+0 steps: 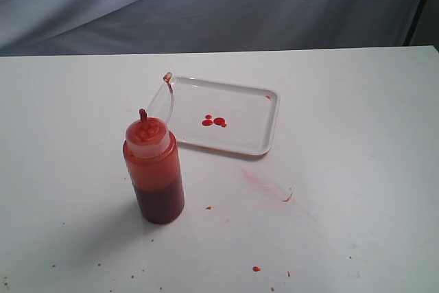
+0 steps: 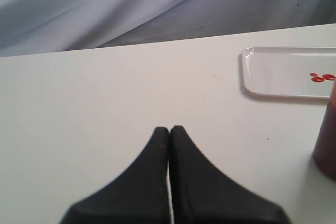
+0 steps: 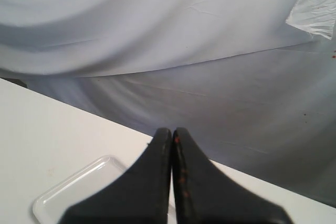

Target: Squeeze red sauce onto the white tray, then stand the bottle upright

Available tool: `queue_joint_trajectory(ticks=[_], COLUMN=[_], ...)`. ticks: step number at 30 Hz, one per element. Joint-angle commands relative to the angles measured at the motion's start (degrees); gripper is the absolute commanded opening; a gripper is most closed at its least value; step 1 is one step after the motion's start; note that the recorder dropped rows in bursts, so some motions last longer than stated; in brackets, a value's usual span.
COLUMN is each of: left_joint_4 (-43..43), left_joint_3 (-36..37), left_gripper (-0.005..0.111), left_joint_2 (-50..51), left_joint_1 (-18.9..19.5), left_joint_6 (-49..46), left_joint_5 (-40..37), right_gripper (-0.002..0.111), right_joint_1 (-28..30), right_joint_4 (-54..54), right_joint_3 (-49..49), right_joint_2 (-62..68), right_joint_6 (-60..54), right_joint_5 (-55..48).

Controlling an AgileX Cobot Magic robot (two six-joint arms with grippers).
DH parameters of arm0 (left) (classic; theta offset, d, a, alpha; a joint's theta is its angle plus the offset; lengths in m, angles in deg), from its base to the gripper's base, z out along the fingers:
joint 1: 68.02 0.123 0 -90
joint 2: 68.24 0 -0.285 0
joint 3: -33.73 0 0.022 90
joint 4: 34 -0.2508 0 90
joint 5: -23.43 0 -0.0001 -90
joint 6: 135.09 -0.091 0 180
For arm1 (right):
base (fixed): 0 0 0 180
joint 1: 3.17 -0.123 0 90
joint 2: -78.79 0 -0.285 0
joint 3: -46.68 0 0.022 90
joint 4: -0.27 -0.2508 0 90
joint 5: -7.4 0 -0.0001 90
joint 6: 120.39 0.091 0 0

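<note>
Translucent orange-red plastic squeeze bottle stands upright left of centre in the exterior frame, base on the table, just beside the lower-left corner of the shallow glossy white plastic tray; tray sits upper centre; small wet blobs of bright red sauce lie near the tray's middle; both task steps look done. Bottle judged soft-walled and squashy, dark-red fill low in the body so bottom-heavy and fairly stable; smooth plastic, likely slick; small red tethered cap hangs off on its strap and the nozzle is open, so any hard pinch would probably squirt; best hold is across the mid cylinder, below the cloudy dome, light pressure. Left gripper clenched on nothing, above bare table, bottle edge at far right of its frame; right gripper likewise clenched and empty, tray corner at lower left of its frame; neither arm shows in the exterior frame. Flat matte white table has a pinkish smear right of the bottle and dried red specks along the bottom; creased grey-white cloth backdrop fills the top.
</note>
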Motion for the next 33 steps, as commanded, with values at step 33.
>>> queue_joint_trajectory(ticks=[33], left_joint_4=[-1.0], left_joint_3=[0.3], left_gripper=[0.0], left_joint_2=[-0.3], left_joint_1=[0.1], left_joint_6=[2.5], left_joint_5=[2.0], right_gripper=[0.0], right_joint_1=[0.5], right_joint_4=[-0.3], right_joint_3=[0.3], right_joint_2=[-0.3], right_joint_6=[0.4], right_joint_5=[0.6])
